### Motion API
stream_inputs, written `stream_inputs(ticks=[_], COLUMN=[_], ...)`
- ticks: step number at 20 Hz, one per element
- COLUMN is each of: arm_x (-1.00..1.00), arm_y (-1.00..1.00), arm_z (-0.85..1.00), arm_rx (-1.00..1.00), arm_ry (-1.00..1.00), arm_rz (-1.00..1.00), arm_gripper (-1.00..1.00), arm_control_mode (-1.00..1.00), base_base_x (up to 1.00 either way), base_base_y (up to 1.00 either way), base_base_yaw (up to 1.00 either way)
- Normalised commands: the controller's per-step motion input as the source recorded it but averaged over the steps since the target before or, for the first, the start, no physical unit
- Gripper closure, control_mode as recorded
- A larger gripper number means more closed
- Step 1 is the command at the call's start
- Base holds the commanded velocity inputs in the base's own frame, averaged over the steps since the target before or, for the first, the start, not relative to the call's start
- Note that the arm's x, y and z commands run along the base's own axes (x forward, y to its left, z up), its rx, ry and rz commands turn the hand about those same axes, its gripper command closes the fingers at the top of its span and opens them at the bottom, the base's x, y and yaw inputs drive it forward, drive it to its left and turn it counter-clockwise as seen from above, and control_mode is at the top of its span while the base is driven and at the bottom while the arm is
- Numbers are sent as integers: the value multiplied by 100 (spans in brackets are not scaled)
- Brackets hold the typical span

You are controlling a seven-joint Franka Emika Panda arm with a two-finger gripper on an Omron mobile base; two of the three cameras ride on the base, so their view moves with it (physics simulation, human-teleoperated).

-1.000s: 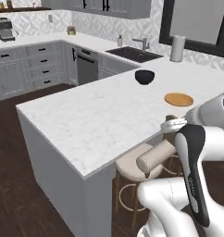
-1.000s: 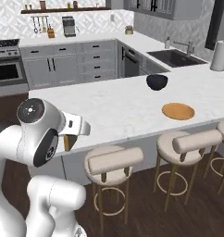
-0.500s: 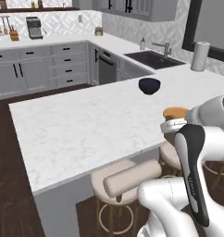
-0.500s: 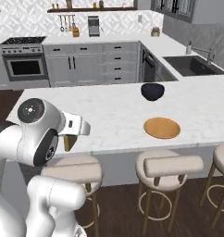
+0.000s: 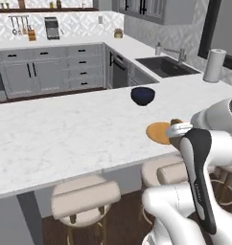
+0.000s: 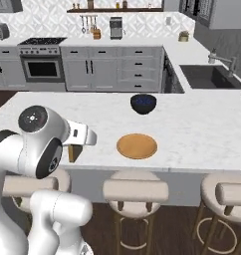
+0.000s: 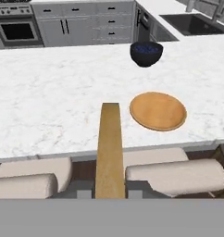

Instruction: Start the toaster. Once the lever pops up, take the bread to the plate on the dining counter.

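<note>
Item: the bread (image 7: pixel 109 148), one tan slice seen edge-on, standing upright between the dark fingers of the hand (image 7: pixel 110 192), which is closed narrowly on its lower end. Handling, judged: light, thin and fairly stiff once toasted, crumbly under pressure, so a gentle pinch across the flat faces near one edge suits it, as held. Position: slice carried at the near edge of the dining counter tabletop (image 7: pixel 49 106), above the stools (image 7: pixel 176 176), short of and just to the side of the plate (image 7: pixel 158 110); dark blue bowl (image 7: pixel 146 53) lies beyond. Arm pose: folded close to the base, hand (image 6: pixel 72 149) reaching forward roughly level toward the tabletop edge.
</note>
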Motion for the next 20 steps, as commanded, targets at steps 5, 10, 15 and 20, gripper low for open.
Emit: stream_inputs(ticks=[5, 10, 15, 20], arm_x=[0, 0, 0, 0], arm_y=[0, 0, 0, 0], arm_z=[0, 0, 0, 0], arm_rx=[0, 0, 0, 0], arm_ry=[0, 0, 0, 0], arm_rz=[0, 0, 0, 0], arm_gripper=[100, 100, 100, 100], arm_control_mode=[100, 100, 100, 100], base_base_x=[19, 26, 50, 23], base_base_y=[-100, -84, -10, 0], base_base_yaw=[31, 16, -7, -7])
